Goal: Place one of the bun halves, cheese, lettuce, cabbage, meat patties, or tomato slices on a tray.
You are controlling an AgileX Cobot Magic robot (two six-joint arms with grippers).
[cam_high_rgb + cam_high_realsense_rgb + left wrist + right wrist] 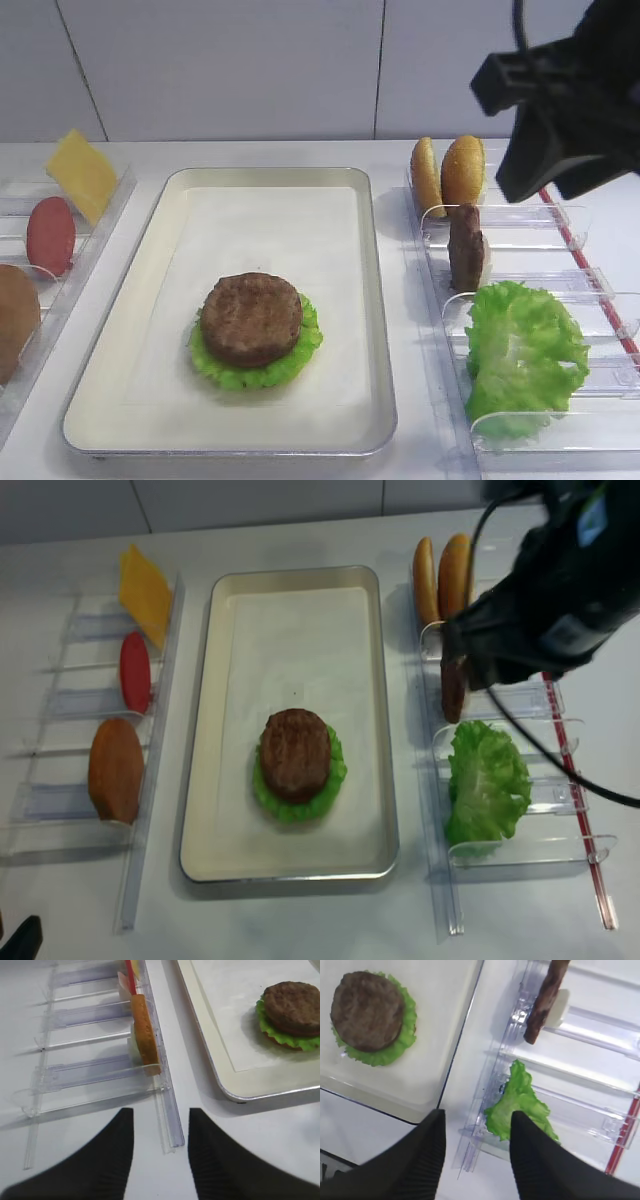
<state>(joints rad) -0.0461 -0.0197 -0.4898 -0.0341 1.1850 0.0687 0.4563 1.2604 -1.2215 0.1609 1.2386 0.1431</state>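
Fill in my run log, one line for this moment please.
tray: patty on lettuce | right gripper: open, empty, above right rack's lettuce | left gripper: open, empty

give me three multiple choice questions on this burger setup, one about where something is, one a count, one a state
1. Where does the meat patty on the tray lie?
A. on a lettuce leaf
B. on bare paper
C. on a cheese slice

2. How many bun halves stand at the far end of the right rack?
A. one
B. two
C. four

3. How is the right claw?
A. shut on lettuce
B. shut on a patty
C. open, holding nothing

Answers:
1. A: green lettuce frills show all around under the patty.
2. B: two tan rounds stand side by side there.
3. C: the right wrist view shows its fingers apart with nothing between them.
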